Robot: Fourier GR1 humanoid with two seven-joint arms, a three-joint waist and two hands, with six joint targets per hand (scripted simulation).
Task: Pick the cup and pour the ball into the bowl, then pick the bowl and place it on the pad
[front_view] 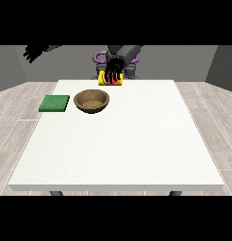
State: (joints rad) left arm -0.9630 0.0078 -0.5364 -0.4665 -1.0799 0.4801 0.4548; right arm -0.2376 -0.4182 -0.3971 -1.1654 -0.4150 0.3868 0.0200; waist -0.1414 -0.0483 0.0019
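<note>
From my station: the hand at the view's left (32, 52) is raised off beyond the table's (118, 150) far corner, fingers curled, holding nothing. Green pad (54, 103) near left edge. Brown bowl (91, 100) just beside it, apart. Yellow cup (111, 79) at far edge, the hand at the view's right (114, 69) wrapped over it. Ball not visible to me.

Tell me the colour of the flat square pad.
Green; the flat square pad shows in the front view.
</note>
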